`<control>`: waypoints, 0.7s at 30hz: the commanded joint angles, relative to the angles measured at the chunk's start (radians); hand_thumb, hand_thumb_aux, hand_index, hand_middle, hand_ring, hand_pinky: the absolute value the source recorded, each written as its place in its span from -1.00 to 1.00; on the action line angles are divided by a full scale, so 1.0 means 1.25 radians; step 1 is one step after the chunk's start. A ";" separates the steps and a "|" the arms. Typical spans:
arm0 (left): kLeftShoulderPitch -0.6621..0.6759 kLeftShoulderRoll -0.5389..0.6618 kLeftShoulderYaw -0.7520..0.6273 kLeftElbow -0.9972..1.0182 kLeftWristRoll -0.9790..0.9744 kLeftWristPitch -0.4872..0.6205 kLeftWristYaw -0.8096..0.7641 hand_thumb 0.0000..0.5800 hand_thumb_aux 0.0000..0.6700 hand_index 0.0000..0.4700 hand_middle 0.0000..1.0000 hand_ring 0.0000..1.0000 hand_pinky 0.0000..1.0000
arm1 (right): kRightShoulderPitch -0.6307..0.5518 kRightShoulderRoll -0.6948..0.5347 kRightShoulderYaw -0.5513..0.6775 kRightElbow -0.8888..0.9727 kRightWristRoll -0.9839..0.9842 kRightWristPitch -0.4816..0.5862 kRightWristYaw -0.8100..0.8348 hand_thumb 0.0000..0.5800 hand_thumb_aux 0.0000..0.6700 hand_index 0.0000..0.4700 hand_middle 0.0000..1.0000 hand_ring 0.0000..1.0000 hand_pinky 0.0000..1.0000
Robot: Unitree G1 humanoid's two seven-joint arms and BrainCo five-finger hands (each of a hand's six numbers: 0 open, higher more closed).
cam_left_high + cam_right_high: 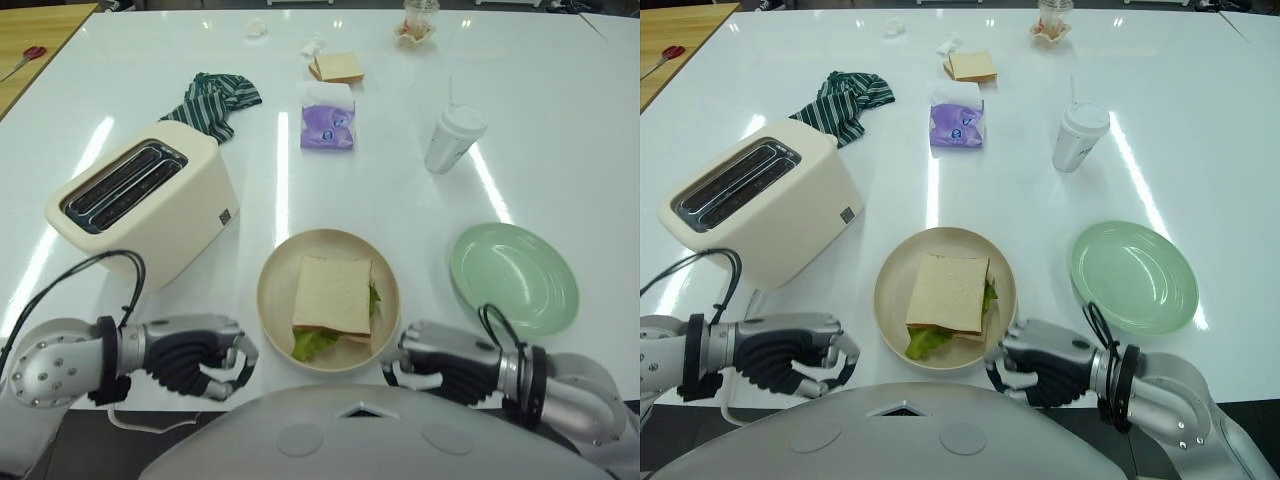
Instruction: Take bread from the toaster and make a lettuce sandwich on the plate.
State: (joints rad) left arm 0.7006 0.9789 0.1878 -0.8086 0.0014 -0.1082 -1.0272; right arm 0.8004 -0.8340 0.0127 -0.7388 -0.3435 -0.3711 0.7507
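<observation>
1. The sandwich (pixel 332 293) lay on the beige plate (pixel 272 300) at the near edge of the surface (pixel 560 120), between the two hands. Its top slice sat squarely over the filling. Lettuce (pixel 312 343) poked out at the near-left corner and along the right side. Stacked like that it read as assembled, so I judged the task done or nearly so.
2. The toaster (pixel 140 205) stood just left of the plate, slots up and set at an angle. The slots looked dark and empty, which fits the bread being on the plate. Its cable (pixel 95 262) looped off the near end toward the left arm.
3. The left hand (pixel 195 357) was low at the near edge, just left of the plate, fingers curled in on nothing.
4. The right hand (pixel 440 360) mirrored it just right of the plate, also clenched and empty. Neither hand touched the plate. I judged them to be closing in on the plate from either side.
5. The green plate (pixel 515 275) lay bare to the right of the sandwich, apparently not needed.
6. Farther back, the cup (pixel 452 138) with its straw, the purple pack (pixel 328 125), the striped cloth (pixel 213 100) and the spare bread (pixel 338 68) were well apart from the plate. That probably kept them out of the arms' way.
</observation>
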 commanded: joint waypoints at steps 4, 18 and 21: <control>-0.015 0.006 -0.098 0.059 0.165 -0.051 0.014 1.00 1.00 1.00 1.00 1.00 1.00 | 0.011 -0.019 0.036 0.087 -0.136 -0.039 -0.007 1.00 1.00 1.00 1.00 1.00 1.00; -0.369 -0.236 -0.458 0.267 0.460 -0.100 0.149 1.00 1.00 1.00 1.00 1.00 1.00 | -0.338 0.141 0.217 0.299 -0.321 -0.019 -0.113 1.00 1.00 1.00 1.00 1.00 1.00; -0.462 -0.305 -0.503 0.347 0.530 -0.087 0.201 1.00 1.00 1.00 1.00 1.00 1.00 | -0.470 0.195 0.259 0.392 -0.371 0.002 -0.151 1.00 1.00 1.00 1.00 1.00 1.00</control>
State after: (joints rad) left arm 0.1972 0.6407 -0.4101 -0.4490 0.5974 -0.2327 -0.8155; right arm 0.3047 -0.6254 0.3007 -0.3506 -0.7305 -0.4074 0.5789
